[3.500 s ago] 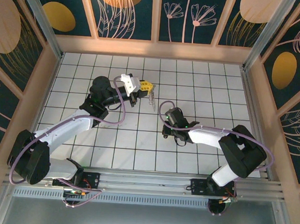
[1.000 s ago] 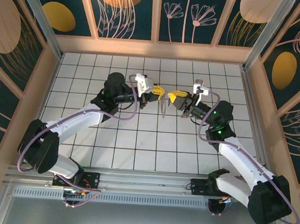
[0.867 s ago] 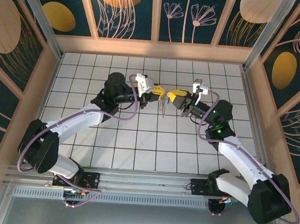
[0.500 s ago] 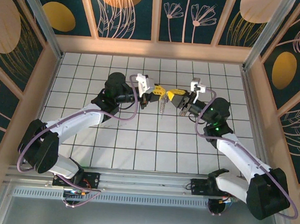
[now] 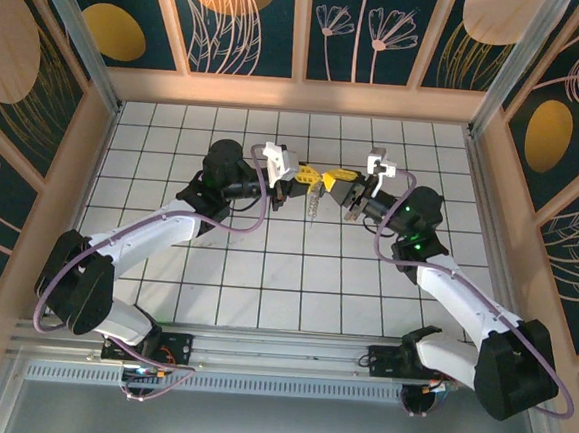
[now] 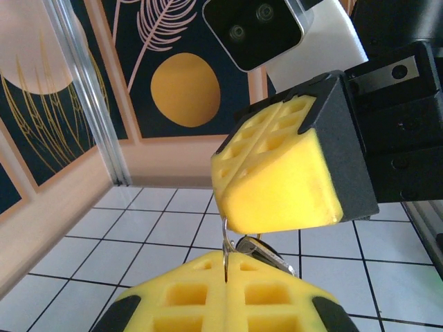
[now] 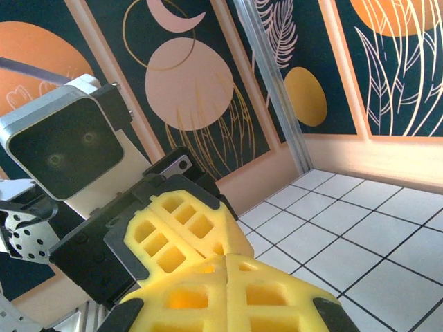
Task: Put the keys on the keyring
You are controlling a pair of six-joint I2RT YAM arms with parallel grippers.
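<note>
**Grippers nose to nose in mid-air, keyring pinched at the left**

Seen from above: reaching inward from both sides over the white tiled table (image 5: 265, 275), with the left gripper (image 5: 310, 177) and the right gripper (image 5: 329, 181) set tip to tip, touching or very nearly so, well off the tiles. Just below that meeting point, hanging clear of the table: the keys (image 5: 313, 206), a slim silvery bunch pointing down.

Through the left wrist camera: fully closed at the left gripper (image 6: 227, 266), yellow pads pressed flat together. Standing up out of the seam between them, and so gripped there: the keyring (image 6: 224, 238), a thin wire loop. Just behind the loop, one of the keys (image 6: 259, 250), dark at the head, lying slantwise against the top of the pads. Directly above the loop, almost on it, the yellow wedge of the right gripper (image 6: 239, 207).

Through the right wrist camera: closed at the right gripper (image 7: 227, 266) too, pads together with no gap. Cannot tell whether anything is caught in that seam. Straight ahead, against its tips, the left gripper (image 7: 201, 238), with a white camera block (image 7: 62, 149) behind.

Cannot tell whether the keys are threaded on the loop or merely beside it.
</note>
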